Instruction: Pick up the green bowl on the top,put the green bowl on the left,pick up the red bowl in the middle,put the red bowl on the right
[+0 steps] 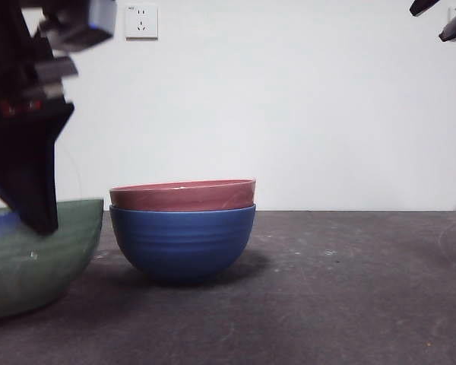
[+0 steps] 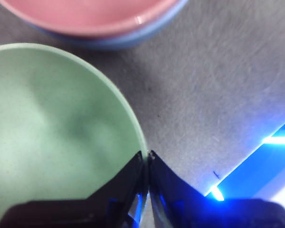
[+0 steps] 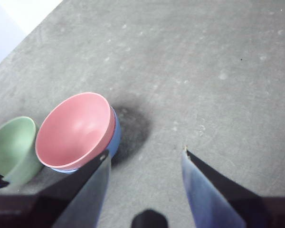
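Note:
The green bowl (image 1: 30,262) is low at the far left of the table and seems to rest on it. My left gripper (image 1: 39,224) comes down from above, its jaws shut on the bowl's rim, one inside and one outside. The left wrist view shows this grip (image 2: 147,154) on the green bowl (image 2: 52,128). The red bowl (image 1: 182,195) sits nested in a blue bowl (image 1: 182,243) at the table's middle, just right of the green bowl. My right gripper (image 3: 145,151) is open and empty, high above the table, with the red bowl (image 3: 76,130) off to its left.
The dark grey table (image 1: 349,289) stretches to the right of the stacked bowls. A white wall with a socket (image 1: 141,21) stands behind. The right arm shows only as black tips (image 1: 441,19) in the top right corner of the front view.

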`<state>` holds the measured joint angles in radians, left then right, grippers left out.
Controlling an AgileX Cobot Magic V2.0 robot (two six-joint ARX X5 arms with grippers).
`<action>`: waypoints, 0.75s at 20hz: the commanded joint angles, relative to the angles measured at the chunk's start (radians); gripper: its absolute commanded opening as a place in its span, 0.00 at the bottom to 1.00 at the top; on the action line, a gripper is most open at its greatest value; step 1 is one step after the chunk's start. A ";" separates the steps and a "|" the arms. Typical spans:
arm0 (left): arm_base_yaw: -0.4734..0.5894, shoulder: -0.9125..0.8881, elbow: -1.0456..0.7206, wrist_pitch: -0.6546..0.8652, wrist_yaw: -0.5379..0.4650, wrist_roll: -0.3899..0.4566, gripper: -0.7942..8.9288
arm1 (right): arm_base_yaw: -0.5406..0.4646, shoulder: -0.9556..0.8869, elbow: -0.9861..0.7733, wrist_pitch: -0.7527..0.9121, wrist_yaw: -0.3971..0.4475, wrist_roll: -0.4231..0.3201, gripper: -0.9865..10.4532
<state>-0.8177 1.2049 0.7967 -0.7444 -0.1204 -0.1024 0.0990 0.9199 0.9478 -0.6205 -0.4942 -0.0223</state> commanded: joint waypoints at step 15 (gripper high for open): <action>0.035 -0.200 0.167 -0.085 -0.039 -0.029 0.37 | 0.275 0.206 0.169 0.035 0.065 -0.019 0.35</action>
<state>-0.7856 1.0042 0.9688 -0.8261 -0.1505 -0.1253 0.3630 1.1152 1.1107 -0.5873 -0.4294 -0.0277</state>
